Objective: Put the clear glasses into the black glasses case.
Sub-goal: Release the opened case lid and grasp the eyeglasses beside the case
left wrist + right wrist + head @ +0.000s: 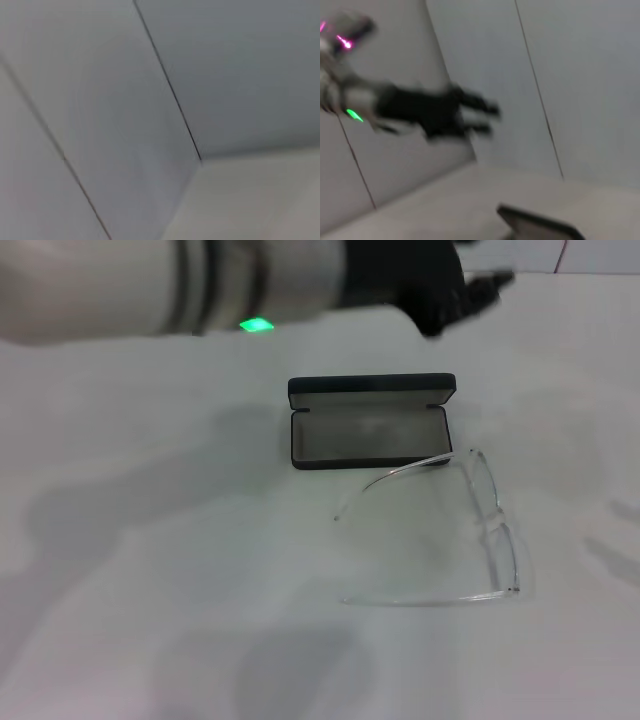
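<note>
Two task items lie on the white desk [120,570]. The black glasses case [370,425] sits open, lid upright, grey lining exposed. The clear glasses [470,530] lie just in front of it, arms unfolded, one arm's hinge end touching or overlapping the case's front edge. Left end effector [478,288] is raised beyond the case; its fingers look parted in the right wrist view. Right end effector partly open. Judgement: glasses are light, thin, slick and springy; a hold at the nose bridge or the front frame looks best. Arms likely need folding to fit.
</note>
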Controlling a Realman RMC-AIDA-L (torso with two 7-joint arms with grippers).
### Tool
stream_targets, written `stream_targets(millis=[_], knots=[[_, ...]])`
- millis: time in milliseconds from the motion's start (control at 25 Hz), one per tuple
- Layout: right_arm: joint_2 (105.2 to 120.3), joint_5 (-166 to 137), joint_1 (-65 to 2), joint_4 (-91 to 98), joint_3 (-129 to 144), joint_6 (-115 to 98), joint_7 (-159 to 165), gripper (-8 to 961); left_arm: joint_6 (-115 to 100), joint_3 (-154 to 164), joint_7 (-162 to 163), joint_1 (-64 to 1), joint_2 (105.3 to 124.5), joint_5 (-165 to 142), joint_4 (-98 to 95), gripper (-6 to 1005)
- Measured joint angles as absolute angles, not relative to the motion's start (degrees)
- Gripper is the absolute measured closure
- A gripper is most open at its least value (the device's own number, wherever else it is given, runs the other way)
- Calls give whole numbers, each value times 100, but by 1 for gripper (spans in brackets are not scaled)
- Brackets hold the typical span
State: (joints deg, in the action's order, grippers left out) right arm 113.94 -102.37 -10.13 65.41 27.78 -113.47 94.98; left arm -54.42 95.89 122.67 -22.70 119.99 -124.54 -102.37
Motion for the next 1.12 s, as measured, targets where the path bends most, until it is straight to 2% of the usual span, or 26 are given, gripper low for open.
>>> stream_targets(millis=[280,520,760,1000,1040,1120], knots=[[11367,-11314,-1776,7843,3394,-10918,11565,350,-6710,7469,10449,-1711,11984,-9141,-9514,604],[11342,-12310,-2642,8372,4261,-10509,13559,357,-7584,6548,9589,-1520,11982,-8357,-8662,613],[11463,-13096,-3324,8237,5013,-10300,14842,371,-7804,6469,8477,-1493,11981,-8091,-7897,624],[11509,-13696,-4096,7549,5737,-10110,15524,384,-7839,6496,7881,-1499,11982,-8052,-7617,632],[11525,-14095,-4526,7076,5945,-10128,15728,386,-7842,6496,7815,-1501,11982,-8049,-7574,633],[11532,-14294,-4753,6779,6091,-10123,15793,391,-7846,6498,7671,-1517,11981,-8044,-7458,636]])
